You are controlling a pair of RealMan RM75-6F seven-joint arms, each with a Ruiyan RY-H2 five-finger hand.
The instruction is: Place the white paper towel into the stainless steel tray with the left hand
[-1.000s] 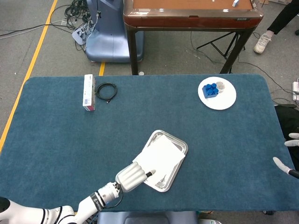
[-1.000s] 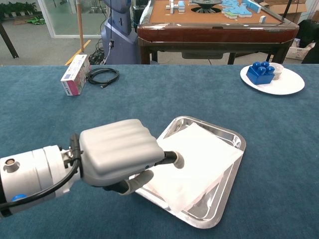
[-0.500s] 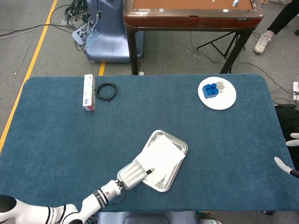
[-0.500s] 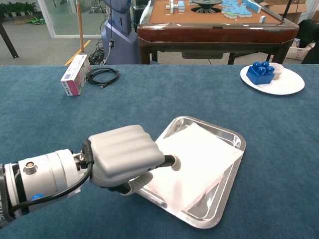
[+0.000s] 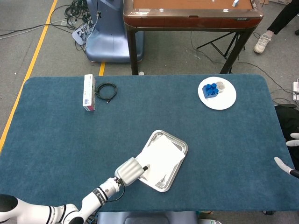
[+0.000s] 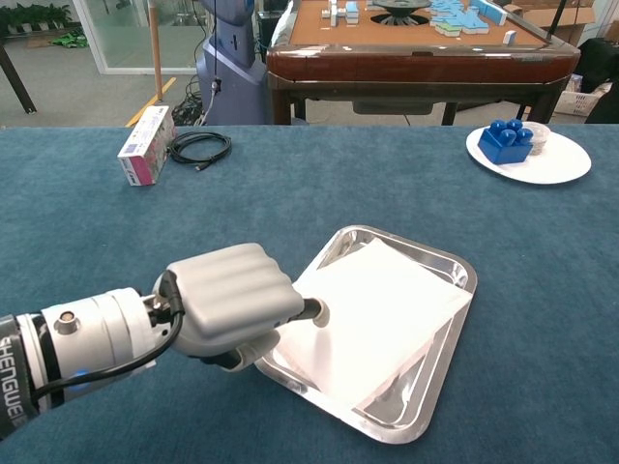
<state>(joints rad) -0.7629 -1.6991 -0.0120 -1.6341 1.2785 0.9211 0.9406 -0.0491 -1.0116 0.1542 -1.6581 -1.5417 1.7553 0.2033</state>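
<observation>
The white paper towel [image 5: 161, 156] [image 6: 382, 309] lies flat in the stainless steel tray [image 5: 183, 145] [image 6: 440, 253] at the table's front middle. My left hand [image 5: 129, 171] [image 6: 227, 302] sits at the tray's near-left rim with its fingers curled in. One dark fingertip [image 6: 314, 311] rests on the towel's near-left corner, and the thumb lies low outside the rim. Only the pale fingers of my right hand [image 5: 289, 154] show at the far right edge of the head view, spread apart and holding nothing.
A white plate [image 5: 227, 99] [image 6: 556, 166] with a blue block stands at the back right. A small pink-and-white box [image 5: 88, 92] [image 6: 145, 145] and a coiled black cable [image 5: 106, 91] [image 6: 200, 147] lie at the back left. A brown table stands beyond.
My left hand has moved slightly left and lower, still at the near-left part of the towel. The towel has settled flatter inside the tray. The right hand has not moved.
</observation>
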